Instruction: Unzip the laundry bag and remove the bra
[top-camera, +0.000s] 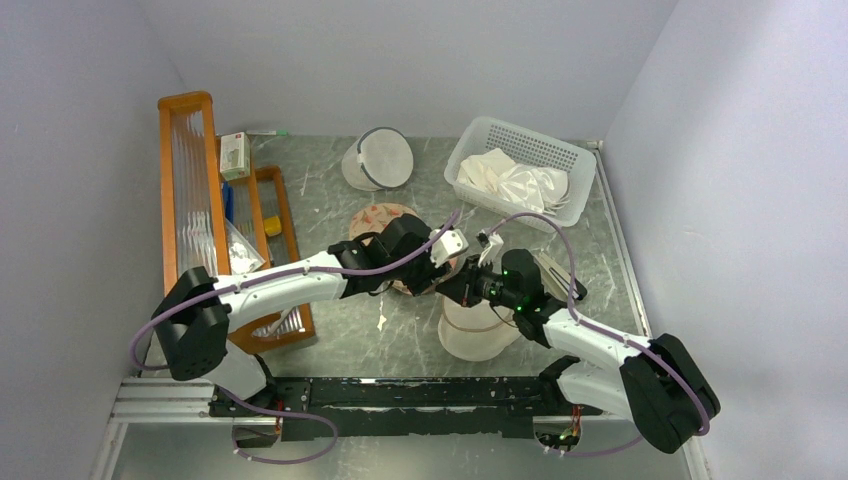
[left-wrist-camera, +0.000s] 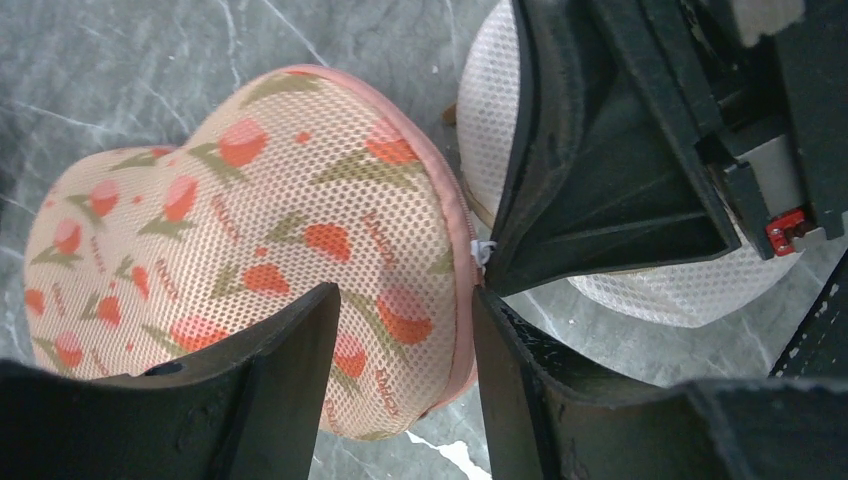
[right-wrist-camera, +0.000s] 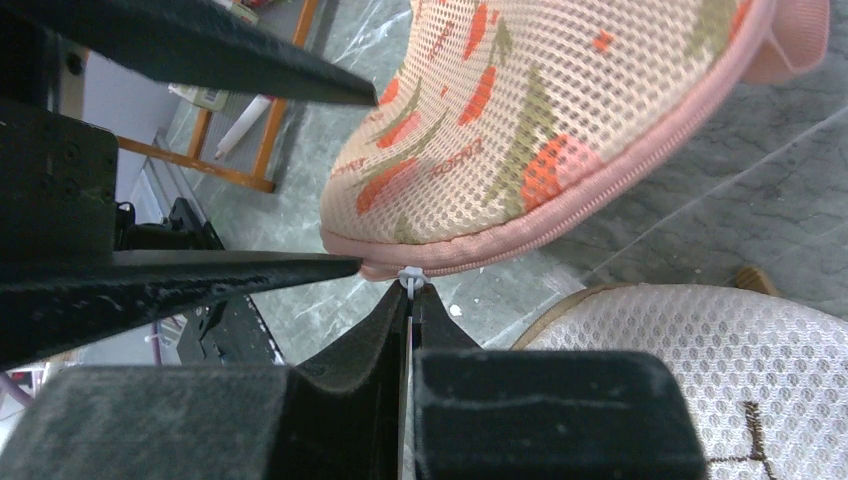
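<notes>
right gripper (right-wrist-camera: 411, 300): pressed together on white zipper pull (right-wrist-camera: 410, 276) | left gripper (left-wrist-camera: 405, 295): spread over pink edge of laundry bag (left-wrist-camera: 230, 220) | bag's small printed lettering: too blurred to read

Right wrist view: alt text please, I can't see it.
The right pincer is shut on the small white zipper pull at the pink-trimmed edge of the peach laundry bag. A cream mesh pouch sits lower right.

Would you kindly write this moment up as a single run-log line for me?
left gripper: open at laundry bag | right gripper: shut on zipper pull | zipper: looks closed | bra: not visible
</notes>
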